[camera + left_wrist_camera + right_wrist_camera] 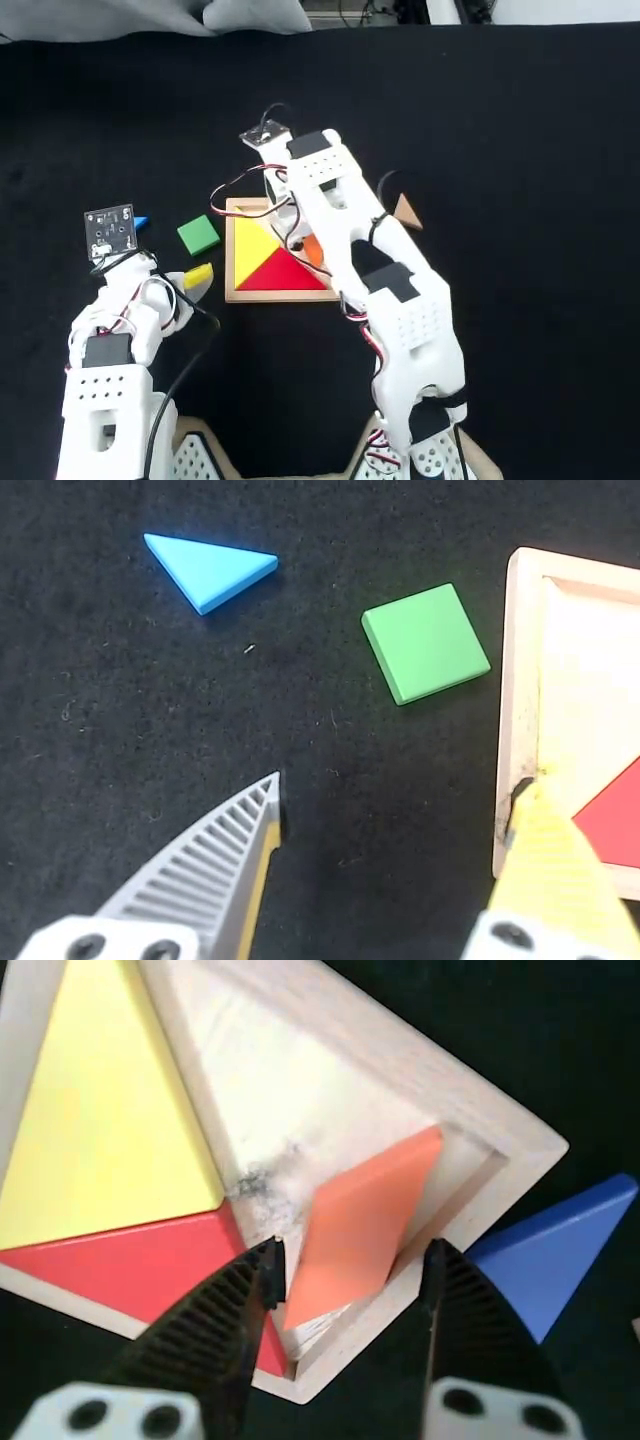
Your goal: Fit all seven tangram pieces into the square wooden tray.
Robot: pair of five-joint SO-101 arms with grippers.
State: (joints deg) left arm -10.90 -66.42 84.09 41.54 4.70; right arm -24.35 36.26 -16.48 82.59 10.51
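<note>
The wooden tray sits mid-surface, with a yellow triangle in its left part and a red triangle along its near side. The right hand hangs over the tray's right side, fingers apart on either side of an orange piece that leans on the tray wall. A dark blue triangle lies just outside that corner. The left hand, fingers apart and holding nothing, hovers by the tray's near-left corner. A green square lies just left of the tray, a light blue triangle farther left, and a tan triangle to the right.
</note>
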